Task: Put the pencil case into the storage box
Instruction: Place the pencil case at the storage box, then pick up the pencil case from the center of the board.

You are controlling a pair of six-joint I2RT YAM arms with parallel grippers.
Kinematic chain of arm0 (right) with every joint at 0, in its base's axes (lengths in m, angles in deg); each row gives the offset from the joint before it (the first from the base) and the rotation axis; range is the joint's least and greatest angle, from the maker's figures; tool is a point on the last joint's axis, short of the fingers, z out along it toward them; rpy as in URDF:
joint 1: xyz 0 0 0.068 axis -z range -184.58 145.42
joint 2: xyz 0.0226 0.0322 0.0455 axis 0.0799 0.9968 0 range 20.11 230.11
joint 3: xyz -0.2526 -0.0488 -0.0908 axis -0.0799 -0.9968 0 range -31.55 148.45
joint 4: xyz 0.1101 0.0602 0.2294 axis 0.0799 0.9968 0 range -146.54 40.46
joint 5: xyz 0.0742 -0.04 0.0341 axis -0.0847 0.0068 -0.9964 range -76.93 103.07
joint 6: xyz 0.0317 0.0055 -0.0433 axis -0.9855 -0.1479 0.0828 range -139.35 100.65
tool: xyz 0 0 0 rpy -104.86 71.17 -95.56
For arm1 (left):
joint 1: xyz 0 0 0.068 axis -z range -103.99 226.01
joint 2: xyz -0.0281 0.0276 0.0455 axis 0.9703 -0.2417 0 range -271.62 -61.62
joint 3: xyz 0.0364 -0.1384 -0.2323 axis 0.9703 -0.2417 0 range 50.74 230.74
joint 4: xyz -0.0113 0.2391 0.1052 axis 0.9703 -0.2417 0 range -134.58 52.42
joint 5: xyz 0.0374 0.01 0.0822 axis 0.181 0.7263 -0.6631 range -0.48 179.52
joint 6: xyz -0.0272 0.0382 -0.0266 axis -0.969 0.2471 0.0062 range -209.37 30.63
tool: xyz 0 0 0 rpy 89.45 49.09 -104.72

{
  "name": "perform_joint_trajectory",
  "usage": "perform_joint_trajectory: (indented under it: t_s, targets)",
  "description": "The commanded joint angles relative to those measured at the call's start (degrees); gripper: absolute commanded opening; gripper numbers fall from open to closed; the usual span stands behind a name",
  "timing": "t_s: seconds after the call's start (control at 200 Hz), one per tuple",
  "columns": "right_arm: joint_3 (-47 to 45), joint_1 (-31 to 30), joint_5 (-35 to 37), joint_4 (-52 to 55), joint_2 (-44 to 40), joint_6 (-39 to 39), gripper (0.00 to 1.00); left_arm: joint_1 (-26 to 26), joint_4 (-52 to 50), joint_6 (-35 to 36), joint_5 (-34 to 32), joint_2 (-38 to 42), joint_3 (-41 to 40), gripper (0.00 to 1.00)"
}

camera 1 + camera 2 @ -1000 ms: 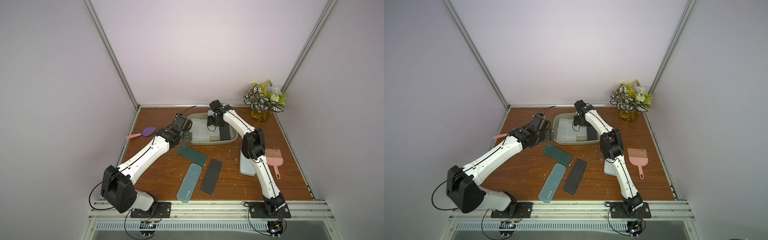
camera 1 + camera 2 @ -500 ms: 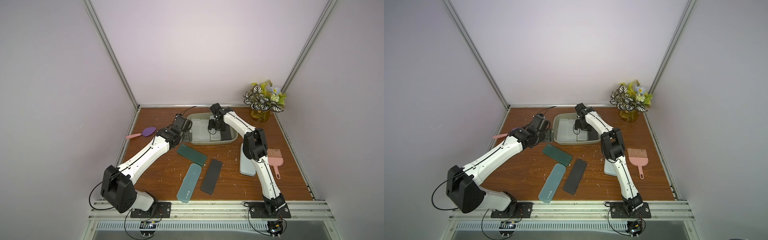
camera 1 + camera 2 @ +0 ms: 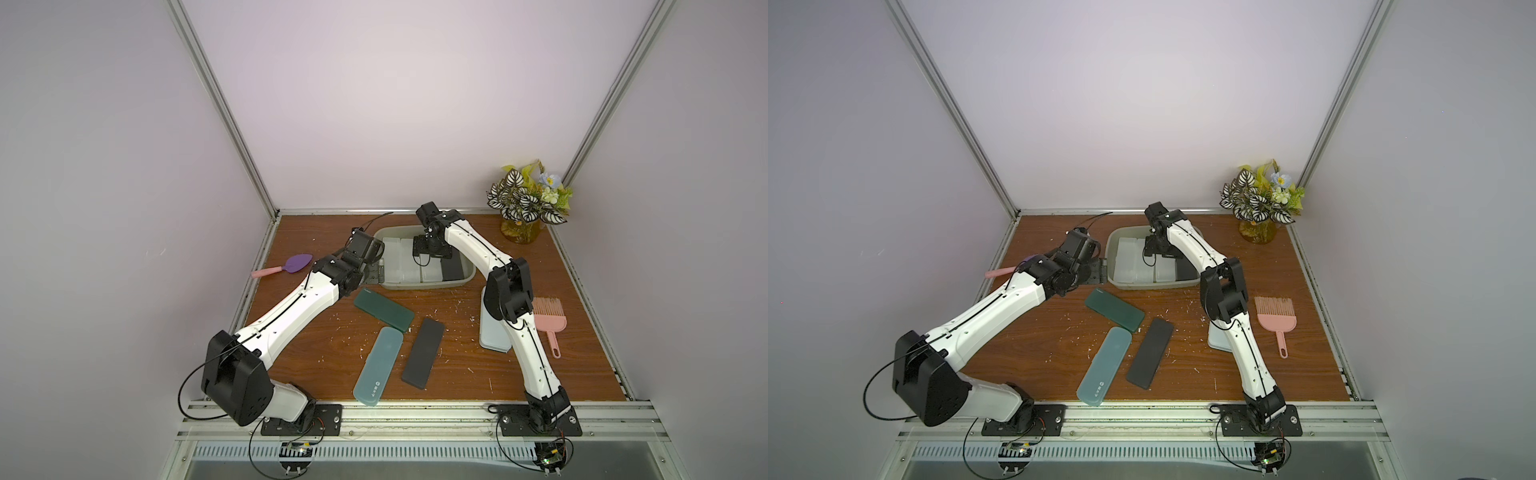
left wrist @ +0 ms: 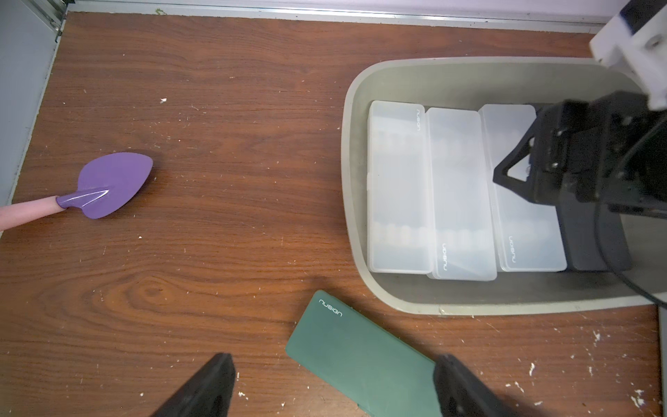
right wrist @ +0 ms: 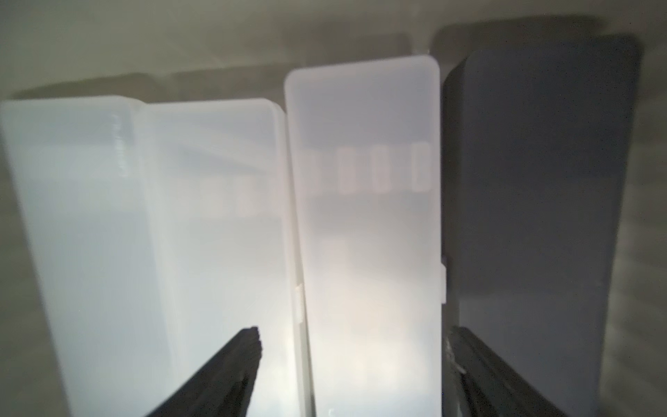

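Wood-grain tabletop point(image 3: 453, 386), flecked with pale crumbs, carries the storage box point(image 3: 419, 286) at its far middle. Inside lie three clear pencil cases point(image 4: 458, 191) abreast, with a black case point(image 5: 541, 180) at the right. My right gripper point(image 5: 353, 332) hangs low in the box, jaws spread astride the rightmost clear case point(image 5: 364, 216) without pinching it, so I judge this placement done. My left gripper point(image 4: 335, 357) gapes empty above the dark green case point(image 4: 361, 353), lying just near of the box; that looks my next pick, calling for a descent and a squeeze across its width. Lilac walls point(image 3: 395, 104) close the cell; a flower vase point(image 3: 525, 203) stands far right.
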Motion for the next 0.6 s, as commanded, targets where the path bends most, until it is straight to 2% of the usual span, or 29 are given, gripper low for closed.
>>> perform_joint_trajectory:
  t_s: [0.0, 0.185, 0.29, 0.445, 0.596]
  targets:
    - [3.5, -0.4, 2.9, 3.2, -7.6, 0.9, 0.88, -0.5, -0.6, -0.6, -1.2, 1.3, -1.0, 0.87]
    - [4.4, -0.8, 4.4, 5.3, -12.0, 0.9, 0.88, -0.6, -0.6, -0.4, -0.4, 2.5, -1.4, 0.87]
    - [-0.5, -1.7, 5.2, 2.9, -18.0, 1.1, 0.88, -0.6, -0.8, 0.0, 0.9, 3.5, -2.6, 0.86]
    - [-20.5, -2.8, 3.5, -6.6, -31.7, 0.2, 0.87, -0.2, -2.4, -2.1, 5.6, 4.0, -6.6, 0.86]
    - [-42.7, -3.3, 1.5, -16.0, -45.8, -2.0, 0.86, 5.0, -5.3, -6.5, 6.0, 4.9, -10.2, 0.86]
